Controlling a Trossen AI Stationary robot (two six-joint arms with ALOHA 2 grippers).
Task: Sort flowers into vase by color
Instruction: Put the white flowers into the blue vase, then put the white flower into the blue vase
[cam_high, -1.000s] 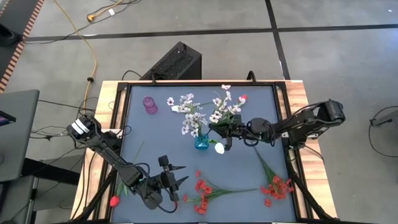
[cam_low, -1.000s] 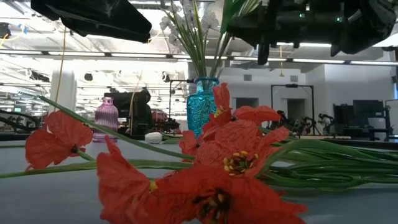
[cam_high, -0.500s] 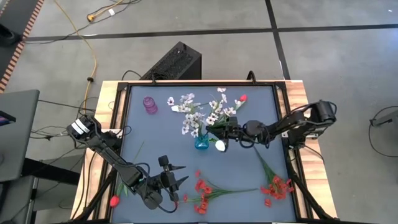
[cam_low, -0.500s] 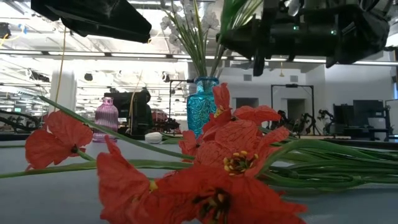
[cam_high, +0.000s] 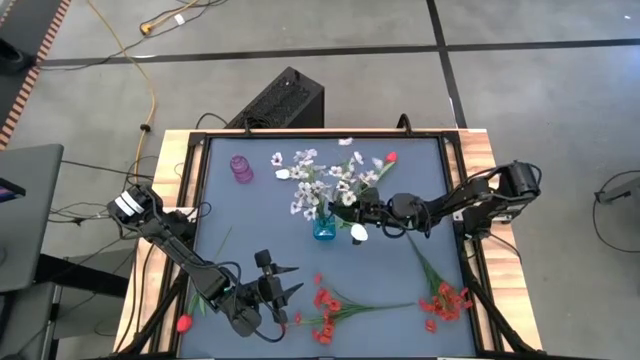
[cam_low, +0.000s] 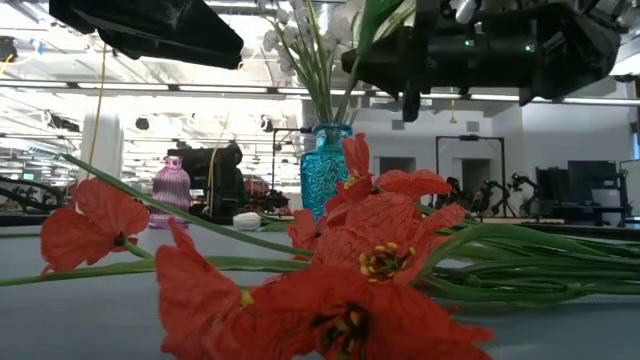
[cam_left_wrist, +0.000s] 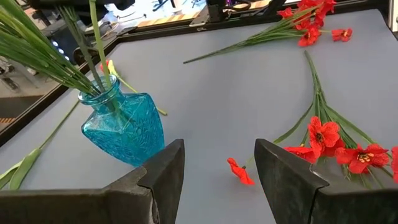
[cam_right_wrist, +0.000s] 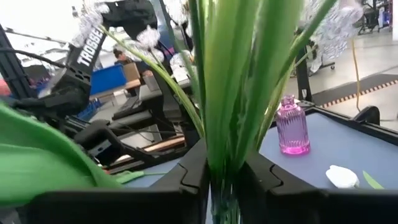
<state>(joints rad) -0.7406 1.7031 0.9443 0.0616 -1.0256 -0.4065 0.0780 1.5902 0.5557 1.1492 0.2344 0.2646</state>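
A blue glass vase (cam_high: 324, 229) stands mid-table with white flowers (cam_high: 318, 180) fanned above it, their green stems in its mouth. My right gripper (cam_high: 348, 212) reaches in from the table's right, just above the vase's mouth, opening around a bunch of those stems (cam_right_wrist: 227, 143). Red flowers lie flat on the table near the front (cam_high: 325, 305) and at the right (cam_high: 445, 298). My left gripper (cam_high: 290, 280) hangs open near the front, left of the red flowers, with nothing between its fingers (cam_left_wrist: 165, 168). My right gripper has the bunch of green stems (cam_right_wrist: 229, 155) between its two fingers, which stand close against either side of it. The fingers come in about level from the table's right and lie across the stems. The stems stand upright, their lower ends down in the blue vase.
A small pink vase (cam_high: 241, 168) stands at the far left. A loose white bloom (cam_high: 357, 234) lies right of the blue vase, and a single red flower (cam_high: 183, 323) by the front left edge. A loose red bloom (cam_left_wrist: 239, 171) lies ahead of my left gripper.
My right gripper has gone toward the table's left and a little down, closer to the blue vase, taking the white flowers' stems along. The white blooms have shifted left with it and now spread over the vase.
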